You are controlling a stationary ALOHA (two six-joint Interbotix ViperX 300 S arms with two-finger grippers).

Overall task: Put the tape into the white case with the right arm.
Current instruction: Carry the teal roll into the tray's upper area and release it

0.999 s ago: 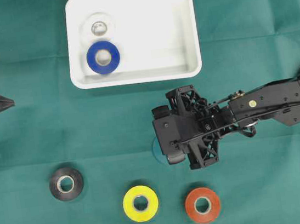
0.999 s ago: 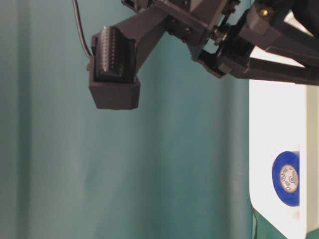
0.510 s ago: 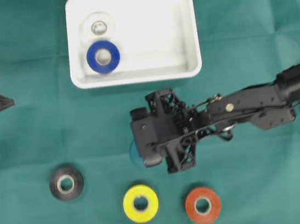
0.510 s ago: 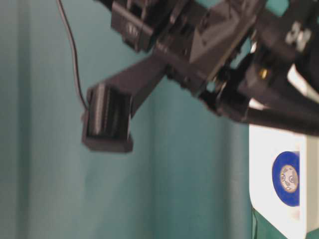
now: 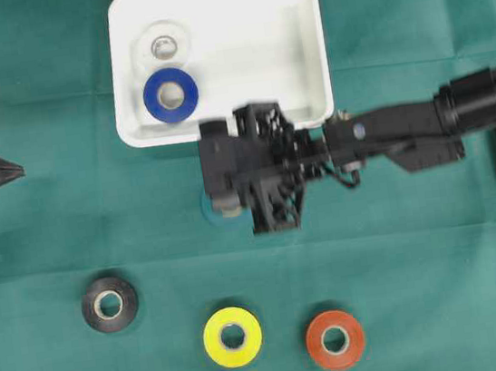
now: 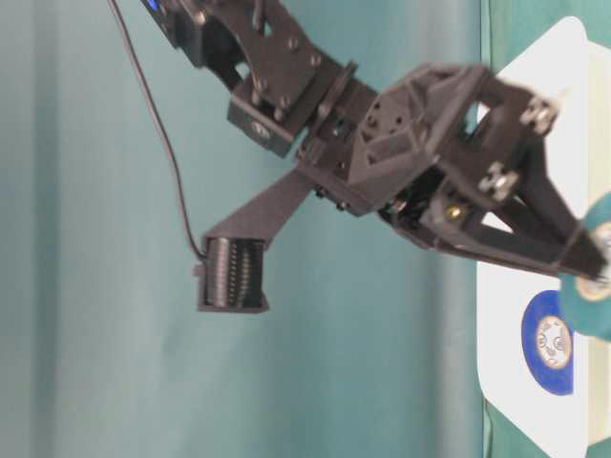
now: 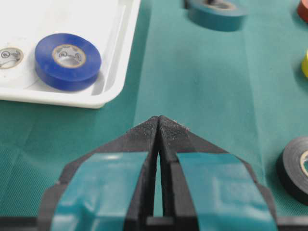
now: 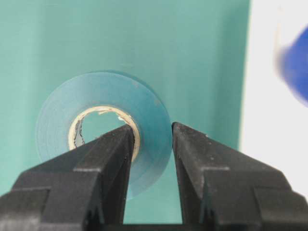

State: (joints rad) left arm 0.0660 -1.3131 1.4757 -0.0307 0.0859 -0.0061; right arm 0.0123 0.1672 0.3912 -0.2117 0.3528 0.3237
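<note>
Teal tape roll (image 8: 103, 137) pinched in right gripper (image 8: 150, 144), beside white case (image 5: 217, 57)

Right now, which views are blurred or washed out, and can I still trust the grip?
Right wrist view: blue roll smeared, white case overexposed, teal roll sharp between the right gripper fingers. Table-level view: gripper tip soft. Overhead view: even, clear.

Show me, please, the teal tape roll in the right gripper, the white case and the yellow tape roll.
teal tape roll (image 8: 103, 98), right wrist view, upper face.
white case (image 5: 250, 128), overhead view, near rim.
yellow tape roll (image 5: 215, 341), overhead view, left side of ring.
</note>
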